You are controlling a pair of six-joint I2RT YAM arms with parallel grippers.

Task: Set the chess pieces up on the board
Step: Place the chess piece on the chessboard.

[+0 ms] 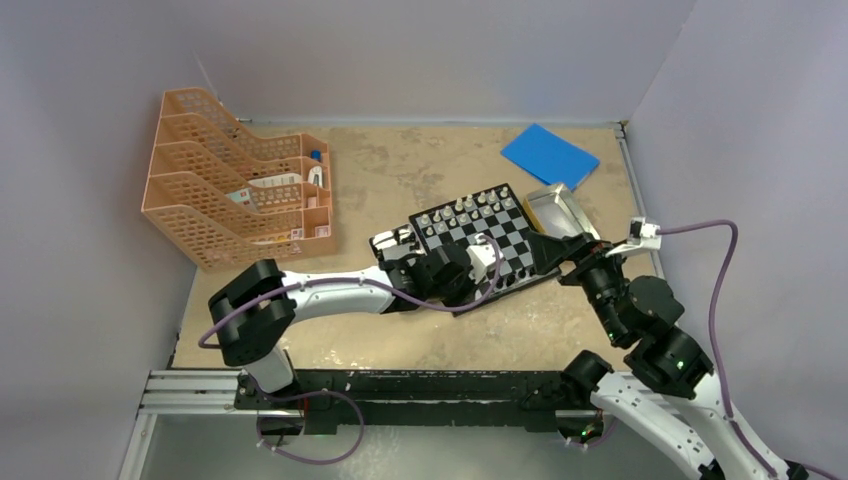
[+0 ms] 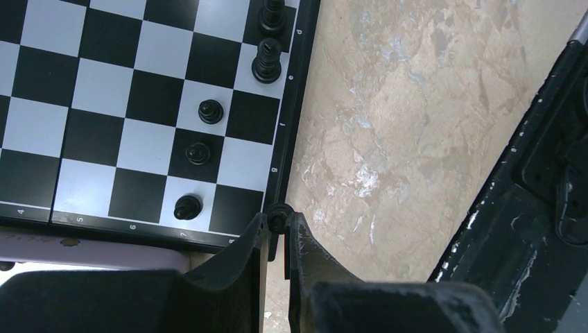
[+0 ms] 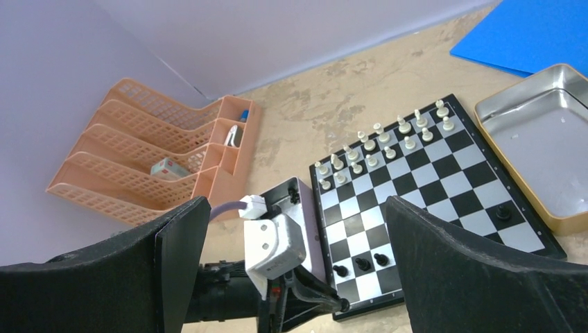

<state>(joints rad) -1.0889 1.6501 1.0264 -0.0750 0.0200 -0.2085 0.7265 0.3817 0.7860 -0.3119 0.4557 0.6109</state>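
The checkered board (image 1: 505, 238) lies mid-table, and also shows in the left wrist view (image 2: 104, 90) and the right wrist view (image 3: 444, 187). White pieces (image 3: 381, 142) fill its two far rows. Three small black pieces (image 2: 198, 152) stand in a line near the board's near corner, with two taller black ones (image 2: 267, 61) beyond them. My left gripper (image 2: 279, 220) is shut on a black piece (image 2: 279, 216) just over the board's corner border. My right gripper (image 3: 297, 208) is wide open and empty, hovering at the board's near right side (image 1: 575, 255).
An open silver tin (image 1: 555, 212) lies against the board's right side, with a blue pad (image 1: 549, 155) behind it. An orange file rack (image 1: 235, 180) stands at the far left. A lilac case (image 3: 308, 208) lies beside the board's left edge, under my left wrist.
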